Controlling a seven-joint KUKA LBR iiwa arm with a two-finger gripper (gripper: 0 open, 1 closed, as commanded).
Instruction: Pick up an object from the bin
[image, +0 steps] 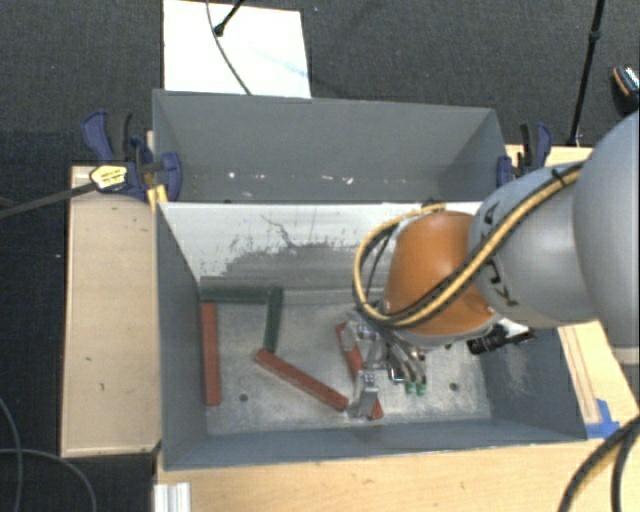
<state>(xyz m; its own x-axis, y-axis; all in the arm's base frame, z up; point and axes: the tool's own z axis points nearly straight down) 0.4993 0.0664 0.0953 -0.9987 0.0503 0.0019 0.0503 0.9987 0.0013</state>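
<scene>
My gripper (372, 378) hangs below the arm's orange cover, low over the bin floor right of the middle, near the front wall. A short red stick (352, 352) lies right under it, slanting toward the front, and its red lower end (374, 407) pokes out beneath the gripper. A longer red stick (300, 379) lies diagonally just to the left, its right end close to the gripper. The gripper's body hides the contact with the short stick.
A red stick (210, 355) lies along the left wall. Two dark green sticks, one flat at the back left (238, 295) and one pointing forward (272, 320), form a corner. The arm covers the bin's right half.
</scene>
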